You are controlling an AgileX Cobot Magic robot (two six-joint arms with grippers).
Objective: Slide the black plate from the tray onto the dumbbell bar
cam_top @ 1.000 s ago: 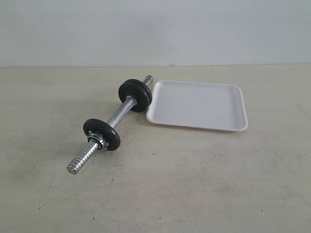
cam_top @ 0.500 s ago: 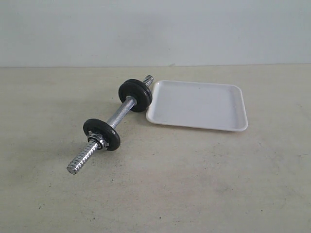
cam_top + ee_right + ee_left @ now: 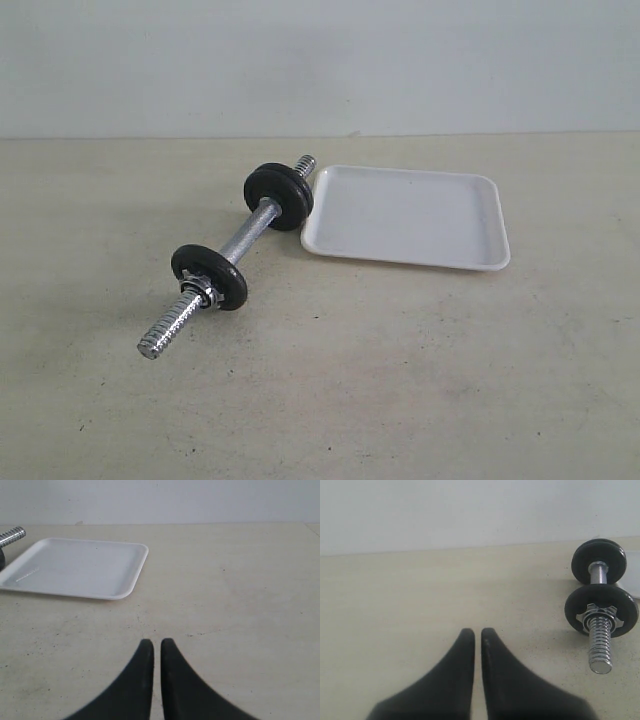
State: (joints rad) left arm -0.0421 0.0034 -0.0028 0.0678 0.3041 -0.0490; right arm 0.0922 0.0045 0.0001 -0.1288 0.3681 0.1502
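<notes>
The black plate (image 3: 279, 196) is not on the tray (image 3: 405, 215), whose white floor lies bare. I judge it to be part of the thick black stack threaded on the dumbbell bar (image 3: 245, 238) at the end just beside the tray's edge (the stack looks like two discs pressed face to face, and I cannot tell which of the pair is the one I was asked to move). From there the bar runs away from the tray to a single disc (image 3: 210, 276) backed by a chrome nut (image 3: 199, 290), with bare thread poking out past it. My left pincer (image 3: 477, 632) is pressed together and holds nothing; it hangs well above the table (image 3: 400, 380), well apart from the tray, out beyond the bar's nutted end. My right pincer (image 3: 157, 642) is likewise pressed together and empty, on the tray's other side with open table between. By my reading the sliding step is already done. What comes next calls for little: keep both pincers clear of the bar so it does not roll, and perhaps check that the stack beside the tray, which shows no nut, sits square on the thread.
</notes>
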